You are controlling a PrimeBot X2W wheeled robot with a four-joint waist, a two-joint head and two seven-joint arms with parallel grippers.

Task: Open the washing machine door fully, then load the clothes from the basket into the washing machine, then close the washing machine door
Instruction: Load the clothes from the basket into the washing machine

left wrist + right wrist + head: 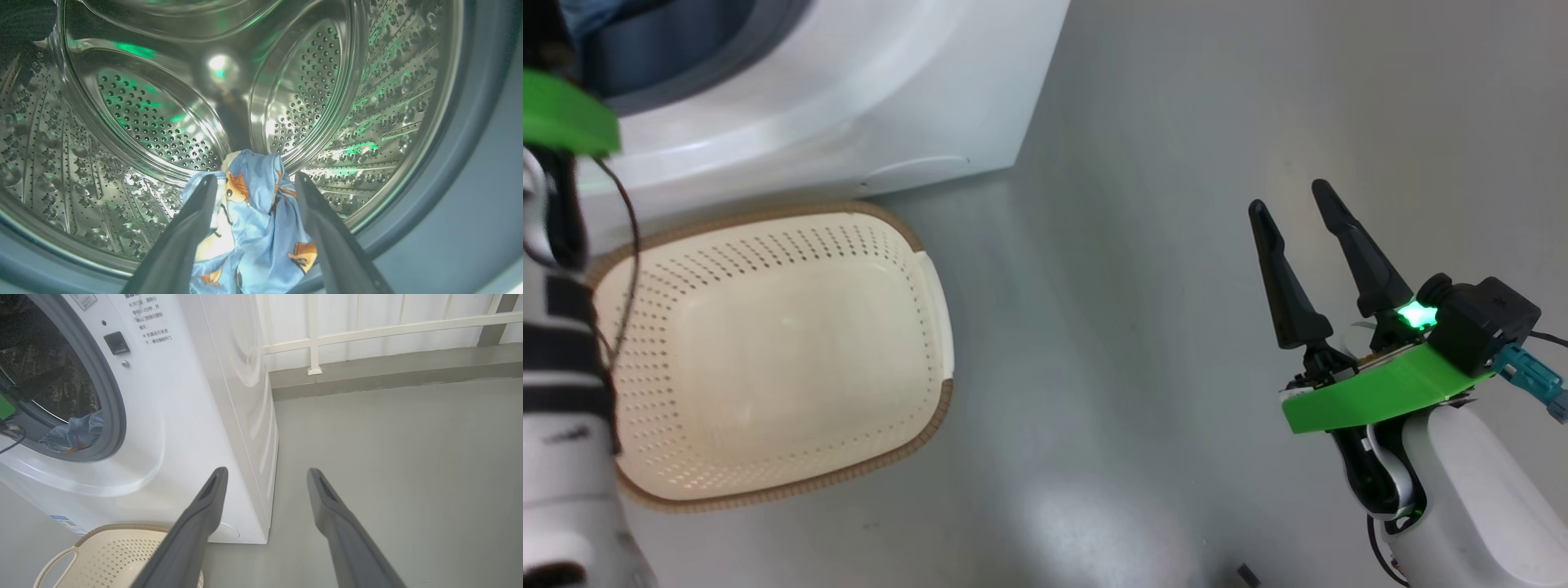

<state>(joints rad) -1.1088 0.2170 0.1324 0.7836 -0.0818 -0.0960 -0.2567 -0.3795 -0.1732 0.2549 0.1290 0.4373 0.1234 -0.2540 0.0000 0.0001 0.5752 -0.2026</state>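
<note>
Shows mirror-bright perforated steel in the drum, matt grey rubber at the seal, soft creased cloth in the clothes. Shows glossy smooth white panels on the washing machine, matt perforated plastic with a rough woven rim on the basket, smooth low-sheen floor.

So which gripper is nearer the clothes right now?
Left. The left gripper is inside the drum, open, with the clothes between its jaws. The right gripper hangs open over the floor, outside the washing machine.
</note>
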